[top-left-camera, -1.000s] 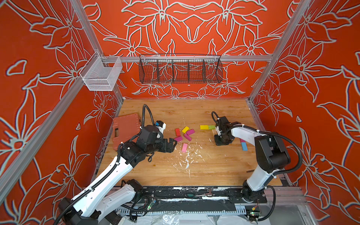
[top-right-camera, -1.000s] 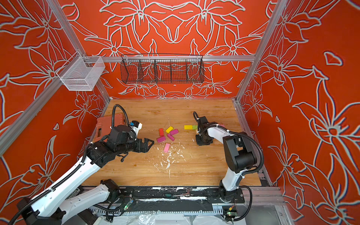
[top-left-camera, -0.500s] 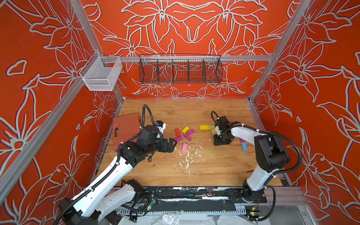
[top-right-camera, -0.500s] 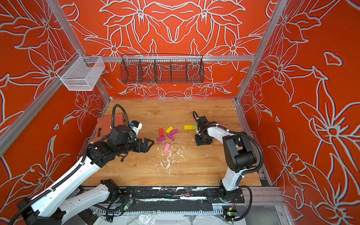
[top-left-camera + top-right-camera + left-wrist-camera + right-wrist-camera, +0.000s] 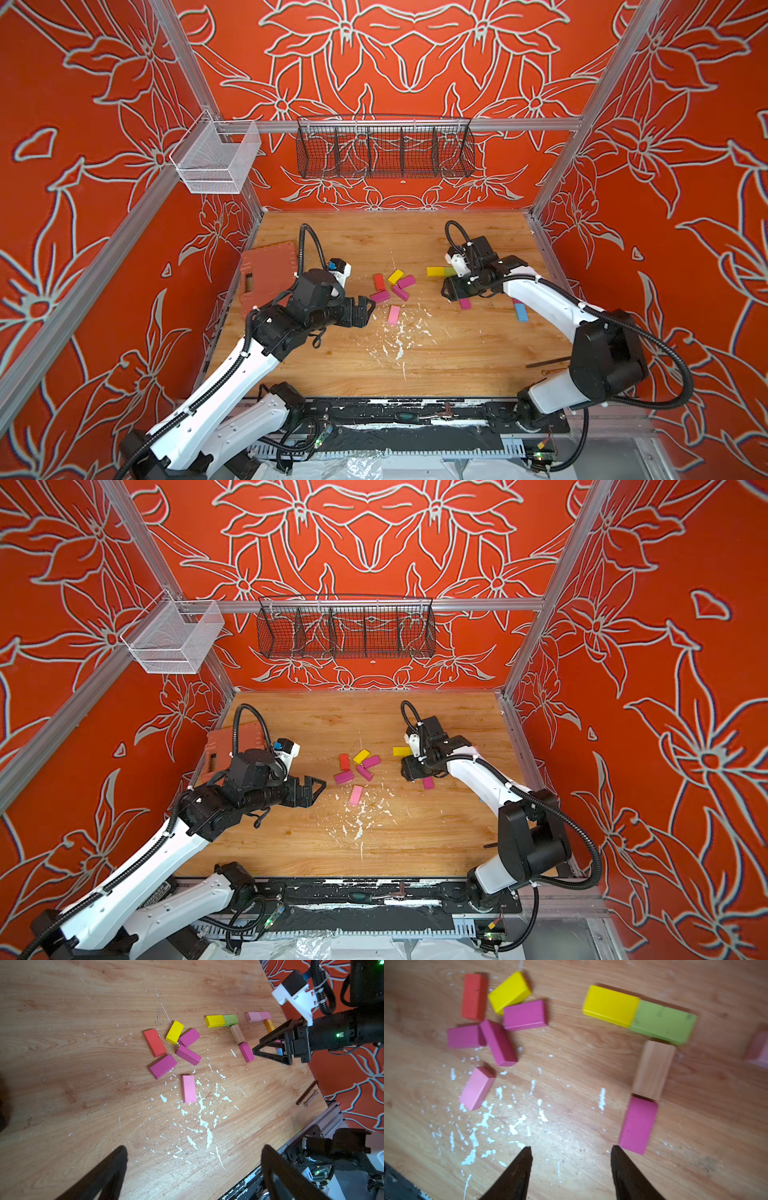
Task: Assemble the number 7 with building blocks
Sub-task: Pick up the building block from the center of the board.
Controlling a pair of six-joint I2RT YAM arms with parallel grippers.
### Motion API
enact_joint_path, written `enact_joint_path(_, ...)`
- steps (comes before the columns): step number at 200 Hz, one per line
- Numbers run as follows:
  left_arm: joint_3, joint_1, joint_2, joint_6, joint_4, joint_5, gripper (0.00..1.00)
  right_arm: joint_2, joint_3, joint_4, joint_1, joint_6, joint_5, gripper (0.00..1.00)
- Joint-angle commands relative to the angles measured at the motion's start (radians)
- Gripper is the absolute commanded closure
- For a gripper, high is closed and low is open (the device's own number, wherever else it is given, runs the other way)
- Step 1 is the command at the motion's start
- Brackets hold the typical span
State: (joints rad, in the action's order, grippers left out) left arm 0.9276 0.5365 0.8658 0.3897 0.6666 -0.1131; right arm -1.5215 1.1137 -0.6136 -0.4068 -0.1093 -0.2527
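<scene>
The right pincer (image 5: 571, 1148) hangs low over the table (image 5: 571, 1053), jaws about half apart with nothing between them. The magenta block (image 5: 638, 1124) lies just ahead of it and to one side, its near corner by one fingertip (image 5: 625, 1172), though the blur there leaves me unsure whether they touch. That block ends the stem of the 7 (image 5: 236, 1033). Beyond it comes the wood block (image 5: 653, 1070); farthest from the pincer, the green block (image 5: 662, 1021) and yellow block (image 5: 610, 1005) make the top bar. The step looks to be moving the empty pincer away toward the loose blocks. To do it well, draw the pincer up and straight back along its own fingers before going sideways, since a brush would skew the stem. The right arm reaches in from its base, elbow raised, forearm sloping down, wrist bent toward the table. The left pincer (image 5: 370, 312) is wide open and empty, held level, with the loose blocks (image 5: 405, 281) just ahead of it.
</scene>
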Motion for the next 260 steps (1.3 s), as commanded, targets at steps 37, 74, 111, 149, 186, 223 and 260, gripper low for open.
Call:
enact_joint_path(37, 0.025, -0.004, -0.081, -0.011, 0.151, 0.011, 0.03, -0.215, 0.187, 0.058, -0.143, 0.034, -0.032, 0.40)
enact_joint_path(74, 0.015, -0.004, -0.124, -0.015, 0.193, 0.027, 0.03, -0.355, 0.303, 0.034, -0.218, 0.037, 0.007, 0.44)
enact_joint_path(111, 0.007, -0.004, -0.163, -0.017, 0.195, 0.041, 0.03, -0.447, 0.354, 0.028, -0.256, 0.016, 0.074, 0.46)
enact_joint_path(149, 0.001, -0.004, -0.172, -0.018, 0.189, 0.041, 0.03, -0.496, 0.371, 0.032, -0.270, -0.013, 0.164, 0.51)
enact_joint_path(186, -0.001, -0.004, -0.171, -0.018, 0.185, 0.043, 0.03, -0.503, 0.363, 0.053, -0.271, -0.019, 0.194, 0.55)
enact_joint_path(223, -0.002, -0.004, -0.169, -0.020, 0.182, 0.044, 0.03, -0.507, 0.362, 0.058, -0.272, -0.024, 0.193, 0.70)
enact_joint_path(260, -0.001, -0.004, -0.161, -0.018, 0.177, 0.038, 0.03, -0.459, 0.326, 0.058, -0.267, -0.028, 0.176, 0.78)
